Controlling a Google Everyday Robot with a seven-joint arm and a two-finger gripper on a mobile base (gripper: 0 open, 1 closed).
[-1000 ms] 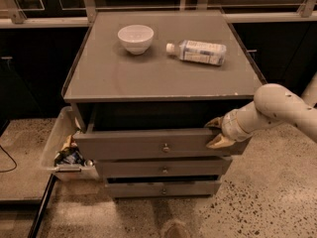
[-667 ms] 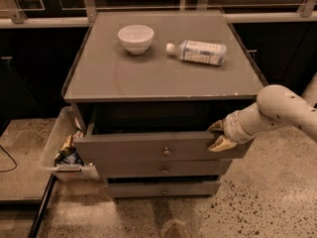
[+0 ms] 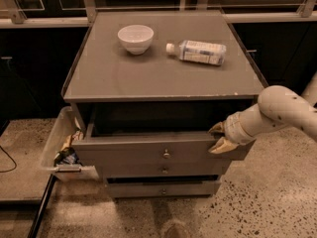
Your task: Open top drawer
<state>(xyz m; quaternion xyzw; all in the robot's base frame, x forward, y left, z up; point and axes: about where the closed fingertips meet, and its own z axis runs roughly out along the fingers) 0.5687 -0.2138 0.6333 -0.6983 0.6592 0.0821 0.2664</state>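
Though dimly lit, plain enough to read. Underfoot, a speckled stone-like floor; behind, dark panels and a pale rail running across. In the middle, a grey cabinet with a flat matte top. On that top, toward the back, a white bowl, upright, left of centre. Well apart to its right, a clear plastic bottle lying on its side, white cap pointing toward the bowl. Against the cabinet's left side, a clear plastic bin tilted outward, with odds and ends inside too small to name. At far left on the floor, a thin dark cable.

Top drawer: uppermost of three grey fronts, widest and tallest, standing partway out of the cabinet, with a dark slot of box interior showing behind the front panel and beneath the cabinet top. Flat grey panel, one small round metal knob at centre. Directly below, a narrower, shorter middle drawer front, then a bottom drawer front, each with a similar knob.

Gripper, at the end of a pale rounded arm reaching in from the right, set against the right end of the top drawer's front panel at its upper edge. No telling whether clamped on the panel or merely resting there.
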